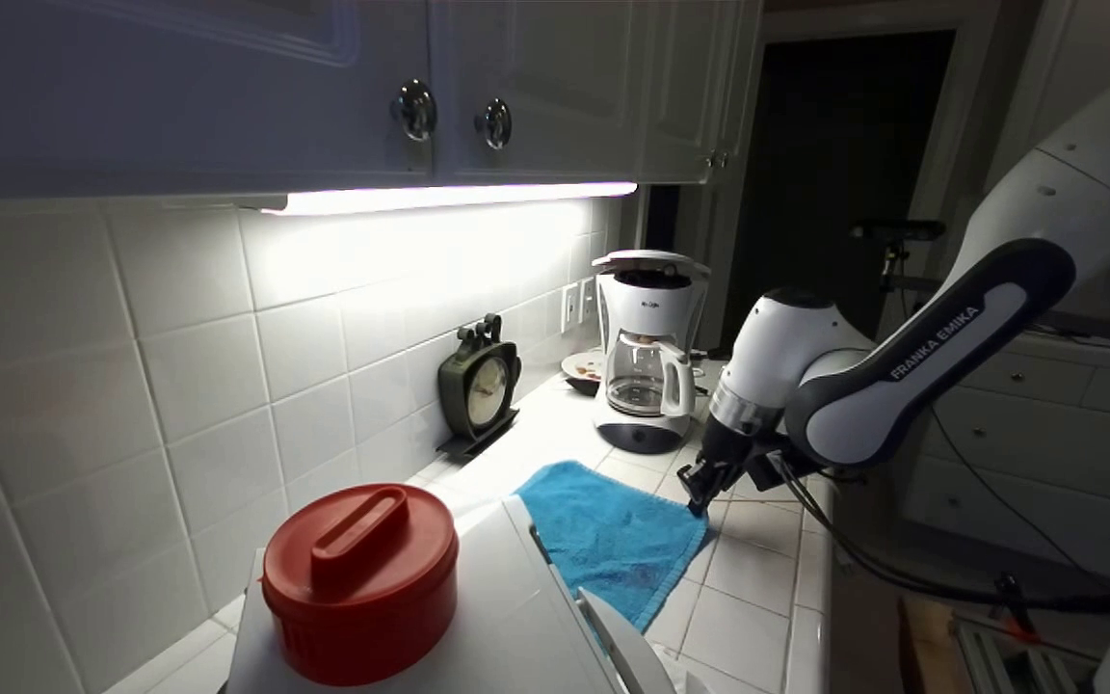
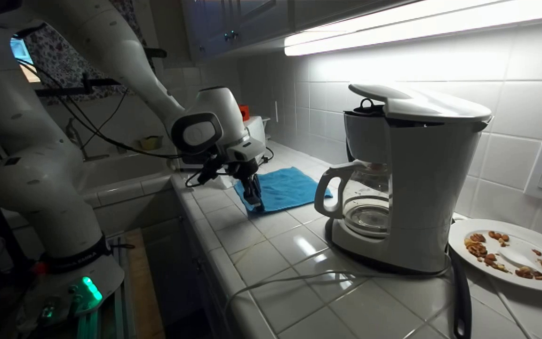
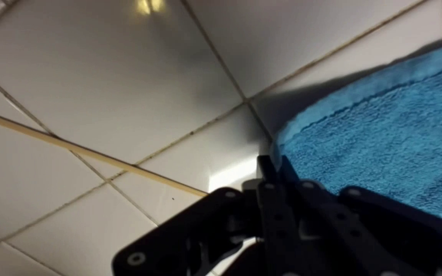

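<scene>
In the wrist view, a corner of the blue towel (image 3: pixel 378 142) is being pinched by the gripper (image 3: pixel 277 163), whose jaws are being pressed nearly together just below and right of the frame's middle. The right side of that frame is being largely covered by the towel, while the tiled counter (image 3: pixel 136 84) at the left is being crossed by a thin pale stick (image 3: pixel 90 151). In an exterior view, the towel (image 1: pixel 603 540) is being supported by the counter at the lower middle, and its right corner is being gripped from above. The gripper is being borne by a white arm (image 1: pixel 940 347) at the right. Right of the frame's centre, a white coffee maker (image 1: pixel 649 313) is being seen, its lid (image 1: pixel 647 258) being propped ajar. At the lower left, a red lidded container (image 1: pixel 362 588) is being held up by a white appliance (image 1: pixel 507 617). The wall (image 1: pixel 314 366) is being lit by a strip light (image 1: pixel 459 200). In an exterior view, nuts (image 2: pixel 478 249) are being borne by a plate (image 2: pixel 527 233) at the lower right.
</scene>
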Controlling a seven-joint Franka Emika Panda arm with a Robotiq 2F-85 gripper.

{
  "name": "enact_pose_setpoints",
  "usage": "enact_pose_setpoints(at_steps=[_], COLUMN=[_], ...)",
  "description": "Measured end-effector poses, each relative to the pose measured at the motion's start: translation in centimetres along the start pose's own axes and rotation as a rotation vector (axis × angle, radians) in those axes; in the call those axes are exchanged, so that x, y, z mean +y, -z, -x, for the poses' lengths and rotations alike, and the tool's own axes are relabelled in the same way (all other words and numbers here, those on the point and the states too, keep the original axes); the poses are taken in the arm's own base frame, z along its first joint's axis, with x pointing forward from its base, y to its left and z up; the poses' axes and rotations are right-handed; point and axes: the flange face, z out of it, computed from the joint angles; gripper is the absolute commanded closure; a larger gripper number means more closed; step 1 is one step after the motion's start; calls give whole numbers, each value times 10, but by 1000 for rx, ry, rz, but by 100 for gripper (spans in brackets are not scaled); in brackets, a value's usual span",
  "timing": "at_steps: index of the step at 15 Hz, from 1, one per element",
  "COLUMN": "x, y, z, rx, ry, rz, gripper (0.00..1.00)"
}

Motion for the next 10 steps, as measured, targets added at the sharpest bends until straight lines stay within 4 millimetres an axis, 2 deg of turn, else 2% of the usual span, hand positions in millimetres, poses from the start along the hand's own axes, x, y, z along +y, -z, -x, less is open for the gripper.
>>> enact_pose_setpoints(at_steps=[4, 10], x=[14, 48], y=[-8, -9], z=[15, 5], rx=[-28, -19], ry=[-17, -75], rz=[22, 56], gripper=[97, 97])
